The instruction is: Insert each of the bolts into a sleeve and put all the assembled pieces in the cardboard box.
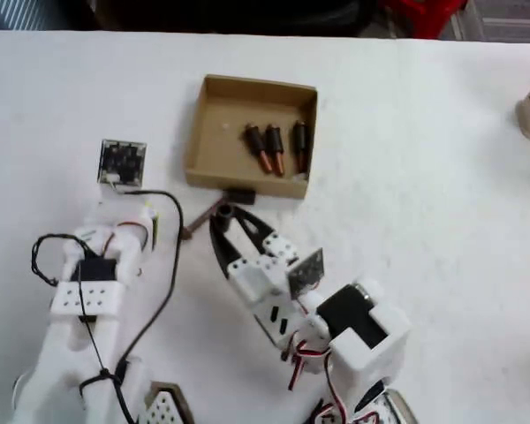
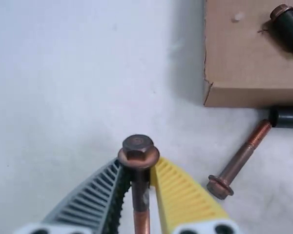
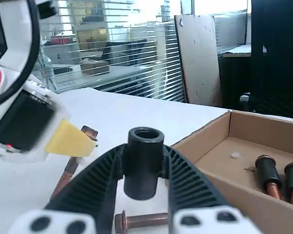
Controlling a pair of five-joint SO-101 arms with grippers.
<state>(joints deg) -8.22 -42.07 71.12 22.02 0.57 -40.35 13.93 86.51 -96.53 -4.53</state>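
One bolt (image 2: 139, 156), one sleeve (image 3: 145, 163) held near cardboard box (image 1: 214, 179).
Left jaws pinch the bolt, right jaws the sleeve; loose bolt (image 2: 239, 158) lies on worktop (image 2: 63, 73).

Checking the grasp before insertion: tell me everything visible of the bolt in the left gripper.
The bolt is copper-coloured metal: a hexagonal head on a round flange, then a long bare shank, dull and a little worn. The left gripper has its jaws, one grey, one yellow, shut on the shank just under the flange, with the head past their tips. It is over the white table, apart from the cardboard box. Its far end is hidden.
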